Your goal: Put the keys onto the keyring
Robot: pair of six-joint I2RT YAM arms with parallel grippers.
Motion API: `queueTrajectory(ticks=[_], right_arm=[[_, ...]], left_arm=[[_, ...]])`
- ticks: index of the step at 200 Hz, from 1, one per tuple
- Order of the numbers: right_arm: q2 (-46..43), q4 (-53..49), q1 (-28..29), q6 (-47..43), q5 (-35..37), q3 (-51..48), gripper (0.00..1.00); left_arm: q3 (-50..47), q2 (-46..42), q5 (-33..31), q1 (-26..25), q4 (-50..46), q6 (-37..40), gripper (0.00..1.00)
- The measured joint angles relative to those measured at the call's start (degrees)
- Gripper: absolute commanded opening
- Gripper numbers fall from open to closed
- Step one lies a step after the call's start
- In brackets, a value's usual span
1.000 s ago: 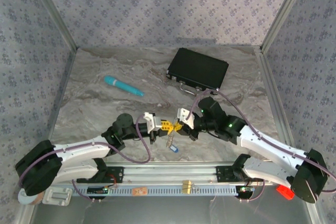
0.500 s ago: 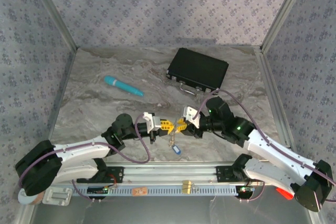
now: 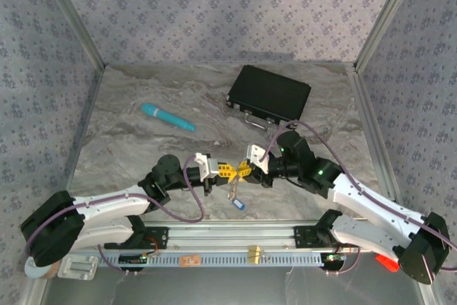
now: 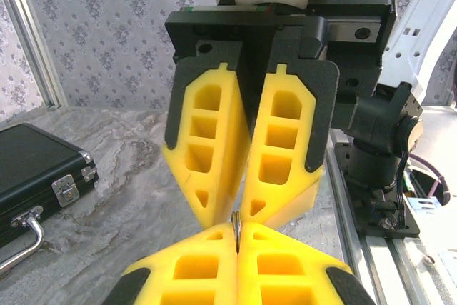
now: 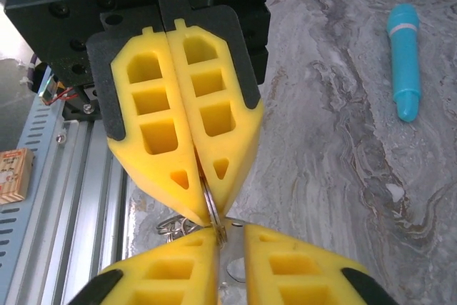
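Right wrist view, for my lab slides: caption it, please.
Left gripper pinches a thin metal ring opposite the right gripper; teal pen lies on the marble table.

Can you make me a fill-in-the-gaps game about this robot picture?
The case on the table is ___.
Both grippers' fingers are ___.
The left gripper is shut on the ___.
Seen from above, the teal pen lies ___ of the case.
Missing words: black, yellow, keyring, left.
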Motion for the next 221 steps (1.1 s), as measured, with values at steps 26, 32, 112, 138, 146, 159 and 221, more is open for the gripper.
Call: queueTrajectory(ticks=[26,32,112,138,146,159,221], right_arm=[[0.8,0.1,0.0,-0.3,-1.1,0.1,0.0],[1.0,-0.1,0.0,-0.3,-1.2,0.2,0.0],[4.4,-12.9,1.9,-7.4,4.5,8.5,0.0],[6.3,-17.5,3.8,-10.1,8.2,11.3,0.0],[6.8,-18.3,4.3,-10.7,9.1,11.9,0.0],[7.4,-19.5,5.0,-11.6,10.4,12.7,0.0],[9.8,-21.7,7.5,-13.5,13.2,14.5,0.0]], left_arm=[[0.0,0.0,-0.2,0.0,-0.3,0.0,0.06],[0.0,0.0,-0.4,0.0,-0.5,0.0,0.13],[5.0,-3.2,-2.9,-0.3,-18.3,7.3,0.21],[5.2,-3.2,-3.0,-0.5,-20.9,8.5,0.2],[5.2,-3.2,-3.1,-0.5,-21.2,8.7,0.2],[5.2,-3.2,-3.1,-0.5,-21.4,8.7,0.2],[5.2,-3.1,-3.1,-0.5,-21.0,8.6,0.14]])
